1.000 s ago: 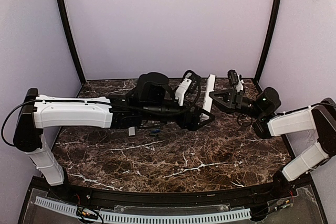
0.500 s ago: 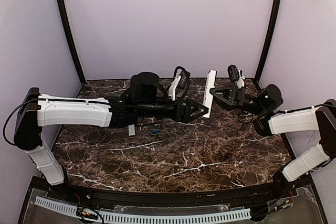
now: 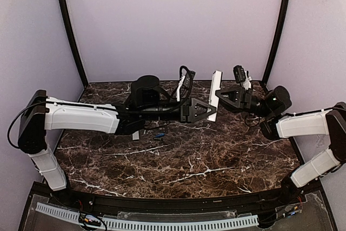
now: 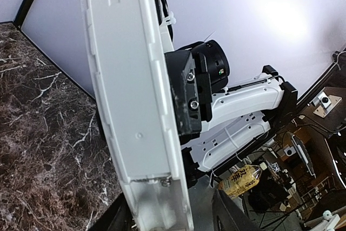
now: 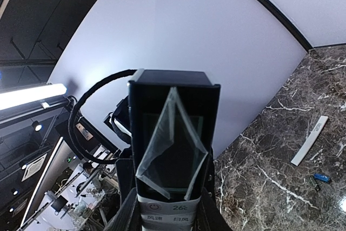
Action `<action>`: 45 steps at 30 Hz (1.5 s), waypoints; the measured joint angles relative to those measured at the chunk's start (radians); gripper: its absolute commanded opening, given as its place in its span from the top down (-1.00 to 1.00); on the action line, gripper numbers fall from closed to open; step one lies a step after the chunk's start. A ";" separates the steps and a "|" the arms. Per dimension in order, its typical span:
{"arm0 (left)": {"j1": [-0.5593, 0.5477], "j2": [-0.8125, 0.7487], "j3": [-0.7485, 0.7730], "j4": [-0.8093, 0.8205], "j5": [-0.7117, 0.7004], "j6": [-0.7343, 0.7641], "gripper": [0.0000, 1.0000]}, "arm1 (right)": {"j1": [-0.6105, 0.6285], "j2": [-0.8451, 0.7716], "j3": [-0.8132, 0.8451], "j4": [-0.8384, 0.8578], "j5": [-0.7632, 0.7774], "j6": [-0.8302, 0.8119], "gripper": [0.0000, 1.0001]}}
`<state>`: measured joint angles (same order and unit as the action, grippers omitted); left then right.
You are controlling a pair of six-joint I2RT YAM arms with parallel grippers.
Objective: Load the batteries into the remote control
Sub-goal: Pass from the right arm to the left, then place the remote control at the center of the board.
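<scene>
The remote control (image 3: 215, 94) is a white bar held upright in the air at the back of the table. My right gripper (image 3: 220, 97) is shut on it; in the right wrist view its dark screen end (image 5: 172, 133) stands between my fingers (image 5: 125, 209). My left gripper (image 3: 208, 110) is at the bar's lower end. In the left wrist view the remote's back (image 4: 132, 96) shows its battery bay uncovered and empty, with the left gripper (image 4: 173, 217) open around its end and a gap at the right finger (image 4: 233, 215). One blue battery (image 3: 159, 136) (image 5: 321, 177) lies on the table.
A slim white cover strip (image 3: 135, 134) (image 5: 309, 140) lies on the marble table (image 3: 205, 160) beside the battery, under the left arm. Pale walls and black corner posts (image 3: 275, 25) close in the back and sides.
My left gripper has turned a little at the remote's lower end, and its jaws have narrowed. The right gripper keeps its hold, lifted slightly.
</scene>
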<state>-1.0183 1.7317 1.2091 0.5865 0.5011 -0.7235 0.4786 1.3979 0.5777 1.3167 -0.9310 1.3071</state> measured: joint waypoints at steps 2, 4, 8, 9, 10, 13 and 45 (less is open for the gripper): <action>-0.001 0.009 0.000 0.012 0.007 -0.009 -0.01 | 0.002 0.000 0.000 0.000 -0.001 0.002 1.00; -0.001 0.015 0.001 0.019 0.012 -0.018 0.03 | 0.005 0.000 0.000 0.000 -0.001 0.004 1.00; -0.001 0.022 0.002 0.032 0.014 -0.033 0.30 | 0.006 0.000 0.000 0.000 -0.003 0.010 1.00; -0.001 0.023 0.002 0.034 0.016 -0.039 0.39 | 0.006 0.000 0.000 0.001 -0.004 0.011 1.00; 0.000 0.024 0.002 0.035 0.017 -0.041 0.43 | 0.007 0.000 0.000 0.002 -0.004 0.012 1.00; 0.003 0.028 0.002 0.041 0.019 -0.076 0.56 | 0.007 0.000 0.000 0.016 -0.004 -0.013 0.30; -0.162 0.231 0.181 -1.042 -0.633 0.575 0.77 | -0.192 -0.474 0.047 -1.156 0.388 -0.721 -0.97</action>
<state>-1.1805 1.9629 1.3903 -0.4557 -0.1322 -0.1482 0.2867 0.9237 0.6247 0.1608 -0.5430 0.5865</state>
